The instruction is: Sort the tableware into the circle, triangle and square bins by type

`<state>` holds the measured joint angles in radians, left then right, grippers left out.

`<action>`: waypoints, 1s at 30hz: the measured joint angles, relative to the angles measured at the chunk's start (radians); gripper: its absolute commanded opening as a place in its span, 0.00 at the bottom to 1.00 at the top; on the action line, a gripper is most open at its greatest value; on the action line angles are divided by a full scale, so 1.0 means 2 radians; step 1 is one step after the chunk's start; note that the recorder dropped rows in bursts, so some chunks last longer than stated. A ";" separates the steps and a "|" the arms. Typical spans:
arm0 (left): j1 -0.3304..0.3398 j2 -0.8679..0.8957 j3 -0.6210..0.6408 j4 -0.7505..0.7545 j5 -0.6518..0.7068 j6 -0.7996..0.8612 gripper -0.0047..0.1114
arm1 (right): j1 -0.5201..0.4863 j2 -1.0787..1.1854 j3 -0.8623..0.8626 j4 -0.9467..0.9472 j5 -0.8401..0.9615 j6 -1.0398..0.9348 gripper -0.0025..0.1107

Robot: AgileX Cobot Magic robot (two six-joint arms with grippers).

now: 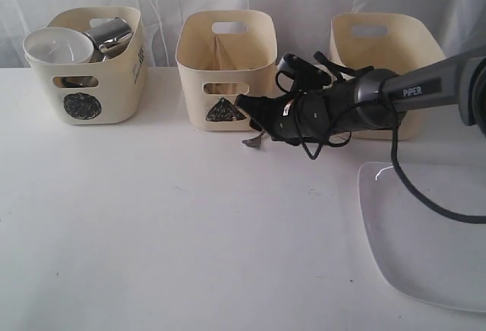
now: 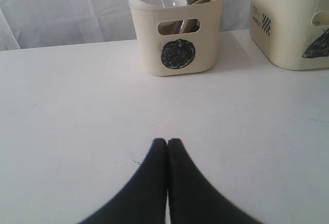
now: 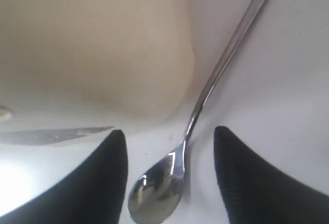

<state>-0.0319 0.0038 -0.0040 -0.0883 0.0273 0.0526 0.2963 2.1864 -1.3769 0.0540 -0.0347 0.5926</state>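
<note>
Right arm (image 1: 421,88) reads "PIPER"; right jaws gape around the spoon (image 3: 154,194), gripping nothing; left jaws pressed shut, empty.

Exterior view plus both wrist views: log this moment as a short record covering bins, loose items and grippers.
circle bin: holds white bowl and steel mug
triangle bin: middle, contents unclear
square bin: rightmost, partly hidden
on table: spoon, plate
right gripper: open, jaws either side of spoon, no grip
left gripper: shut, empty, above table
</note>
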 measured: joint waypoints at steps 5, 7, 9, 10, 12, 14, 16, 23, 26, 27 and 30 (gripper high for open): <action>0.000 0.000 0.000 0.000 0.000 0.000 0.06 | 0.002 0.001 -0.002 0.000 0.008 -0.046 0.02; 0.000 0.000 0.000 0.000 0.000 0.000 0.06 | 0.002 -0.002 -0.002 0.000 0.021 -0.051 0.02; 0.000 0.000 0.000 0.000 0.000 0.000 0.06 | 0.001 -0.003 -0.002 -0.001 0.024 -0.053 0.02; 0.000 0.000 0.000 0.000 0.000 0.000 0.06 | 0.000 -0.004 -0.002 -0.001 0.024 -0.053 0.02; 0.000 0.000 0.000 0.000 0.000 0.000 0.06 | -0.005 -0.005 -0.002 -0.001 0.023 -0.054 0.02; 0.000 0.000 0.000 0.000 0.000 0.000 0.06 | -0.013 -0.007 -0.002 -0.001 0.017 -0.054 0.02; 0.000 0.000 0.000 0.000 0.000 0.000 0.06 | -0.021 -0.007 -0.002 -0.001 0.005 -0.055 0.02; 0.000 0.000 0.000 0.000 0.000 0.000 0.06 | -0.037 -0.005 -0.032 -0.001 -0.024 -0.086 0.02; 0.000 0.000 0.000 0.000 0.000 0.000 0.06 | -0.041 0.007 -0.062 -0.001 -0.017 -0.093 0.02; 0.000 0.000 0.000 0.000 0.000 0.000 0.06 | -0.043 0.012 -0.072 -0.002 -0.013 -0.094 0.02; 0.000 0.000 0.000 0.000 0.000 0.000 0.06 | -0.046 0.028 -0.100 -0.002 0.005 -0.096 0.02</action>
<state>-0.0319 0.0038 -0.0040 -0.0883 0.0273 0.0526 0.2044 2.2425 -1.5764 0.0503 -0.0254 0.3997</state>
